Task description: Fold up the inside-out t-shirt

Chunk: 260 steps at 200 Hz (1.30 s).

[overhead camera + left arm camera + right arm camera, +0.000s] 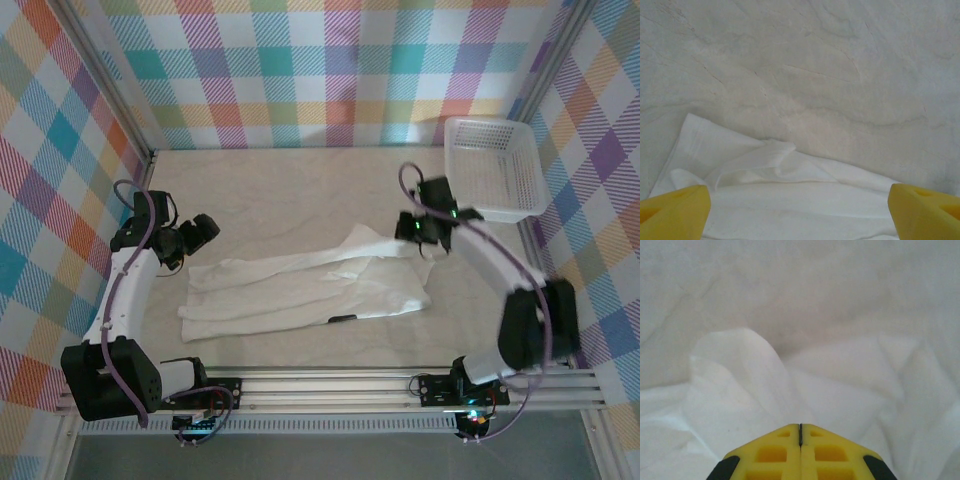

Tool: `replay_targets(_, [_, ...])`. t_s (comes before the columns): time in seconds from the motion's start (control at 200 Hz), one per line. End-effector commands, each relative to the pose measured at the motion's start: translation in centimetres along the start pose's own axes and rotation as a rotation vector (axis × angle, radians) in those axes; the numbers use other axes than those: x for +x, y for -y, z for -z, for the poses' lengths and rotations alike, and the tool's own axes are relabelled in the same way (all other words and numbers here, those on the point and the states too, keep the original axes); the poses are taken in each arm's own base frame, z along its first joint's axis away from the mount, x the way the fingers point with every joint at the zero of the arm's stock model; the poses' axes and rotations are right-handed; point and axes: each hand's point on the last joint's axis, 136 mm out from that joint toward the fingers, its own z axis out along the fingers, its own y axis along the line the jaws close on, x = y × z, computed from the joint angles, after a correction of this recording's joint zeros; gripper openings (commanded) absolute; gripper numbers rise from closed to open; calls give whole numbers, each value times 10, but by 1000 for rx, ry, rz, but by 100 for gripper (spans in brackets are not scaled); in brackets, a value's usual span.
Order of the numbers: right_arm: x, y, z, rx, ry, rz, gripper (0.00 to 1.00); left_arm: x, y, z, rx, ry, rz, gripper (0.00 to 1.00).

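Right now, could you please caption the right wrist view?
Shut right gripper poised above the rumpled white t-shirt.

A white mesh basket (pixel 495 168) sits at the surface's (pixel 280 180) far right corner. Checked walls (pixel 300 70) ring the surface.

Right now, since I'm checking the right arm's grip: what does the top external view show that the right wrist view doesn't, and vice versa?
Top external: the t-shirt spread in a long band, the white mesh basket far right, the left gripper at the shirt's left end. Right wrist: the right gripper with jaws closed flush, a cloth ridge rising ahead. Both: the shirt on the table, right gripper at it.
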Motion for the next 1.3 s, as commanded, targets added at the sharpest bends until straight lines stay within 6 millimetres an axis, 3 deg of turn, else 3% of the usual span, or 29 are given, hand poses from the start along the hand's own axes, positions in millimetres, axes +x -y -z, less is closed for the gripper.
replay_targets(0.0, [72,16,-7,-56,-39,-129,7,2,1,-2,7,-4,-24,91])
replay_targets(0.055, [84,18,0,-75,-36,-130,35,2,3,-4,16,-10,-25,91])
replay_targets(0.115, [66,15,13,-61,11,-94,54,2,8,-5,39,-21,-27,91])
replay_targets(0.235, [17,-12,20,-83,47,-5,55,4,16,-4,68,-28,-44,91])
replay_targets(0.34, [-7,-38,-12,-130,-39,24,55,9,19,1,76,-31,-49,90])
replay_targets(0.47, [-15,-54,-52,-149,-153,38,62,21,16,7,67,-41,-61,90])
replay_targets(0.575, [-2,-66,-79,-168,-257,14,59,31,9,5,45,-59,-64,90])
replay_targets(0.675, [10,-66,-89,-143,-298,17,56,33,5,4,32,-65,-66,90])
replay_targets(0.785, [13,-73,-81,-182,-298,-2,20,31,6,1,33,-68,-64,90])
replay_targets(0.855, [17,-75,-67,-192,-289,3,10,31,6,-1,28,-77,-64,90])
replay_targets(0.98, [45,-79,-46,-219,-313,21,13,33,7,-2,34,-84,-61,90])
replay_targets(1.165, [139,-86,-53,-360,-565,-72,16,49,13,3,50,-92,-61,89])
replay_targets(1.235, [141,-92,-43,-399,-588,-70,28,65,10,2,32,-115,-57,89])
replay_targets(1.295, [121,-97,-32,-408,-514,-40,48,83,6,0,-1,-141,-68,85])
